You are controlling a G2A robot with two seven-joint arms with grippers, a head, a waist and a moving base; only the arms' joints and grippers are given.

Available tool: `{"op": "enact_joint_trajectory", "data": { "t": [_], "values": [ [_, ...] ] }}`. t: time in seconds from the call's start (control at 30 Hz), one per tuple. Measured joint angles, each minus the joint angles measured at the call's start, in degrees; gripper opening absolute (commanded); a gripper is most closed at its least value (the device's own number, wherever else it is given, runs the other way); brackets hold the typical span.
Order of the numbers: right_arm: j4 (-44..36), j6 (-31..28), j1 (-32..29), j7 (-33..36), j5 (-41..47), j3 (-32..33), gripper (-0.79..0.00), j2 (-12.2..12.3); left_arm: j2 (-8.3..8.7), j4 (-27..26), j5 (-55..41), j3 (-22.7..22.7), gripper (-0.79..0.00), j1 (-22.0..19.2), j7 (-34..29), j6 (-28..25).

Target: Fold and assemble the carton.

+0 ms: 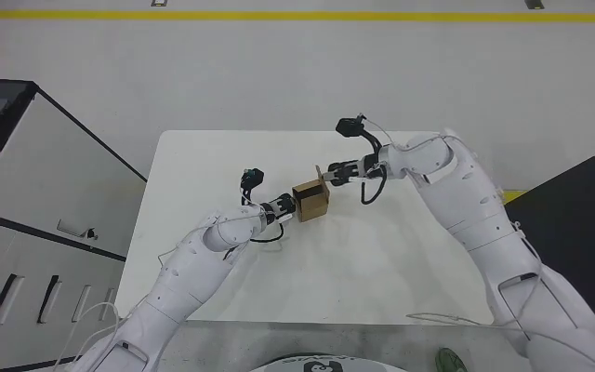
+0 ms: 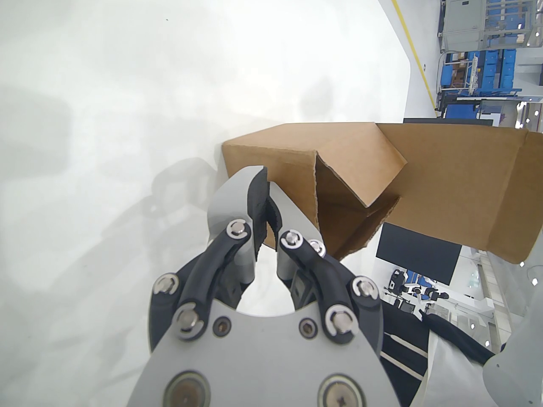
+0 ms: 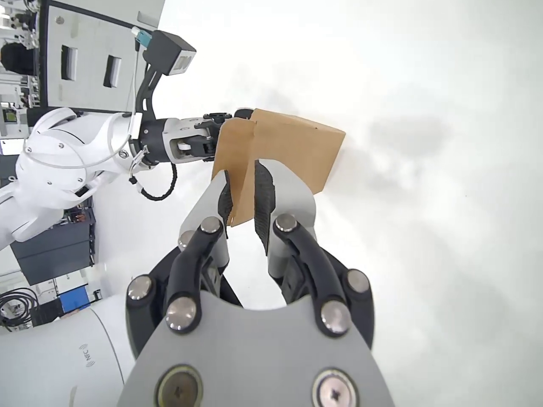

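Between the two grippers, the carton (image 1: 310, 200) is sitting on the tabletop (image 1: 390, 270). It is matte brown corrugated board, box-shaped, with loose end flaps. Right gripper (image 3: 244, 196) is part open at one thin flap (image 3: 235, 158). Left gripper (image 2: 267, 196), fingers drawn together, is resting its tips against the opposite wall. Risks: flap creasing or tearing if pinched; light carton skidding on the smooth white surface.

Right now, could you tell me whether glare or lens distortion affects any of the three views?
Top view: even light, no glare on the carton; the yellow floor line runs straight. Left wrist view: wide-angle bend curves that line and the edge of the table. Right wrist view: the table glares white; the carton is evenly lit.
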Motion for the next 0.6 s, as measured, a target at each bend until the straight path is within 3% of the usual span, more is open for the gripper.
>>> {"op": "enact_joint_trajectory", "data": {
  "t": [0.27,0.6],
  "values": [
    [0.3,0.7,2.9,1.0,-3.8,-3.9,-0.603,-0.9,0.0,0.0,0.0,0.0,-0.785,0.0,0.0,0.0],
    [0.5,2.4,6.9,3.0,-7.0,-8.6,-0.619,-2.5,0.0,0.0,0.0,0.0,-0.785,0.0,0.0,0.0]
  ]
}}
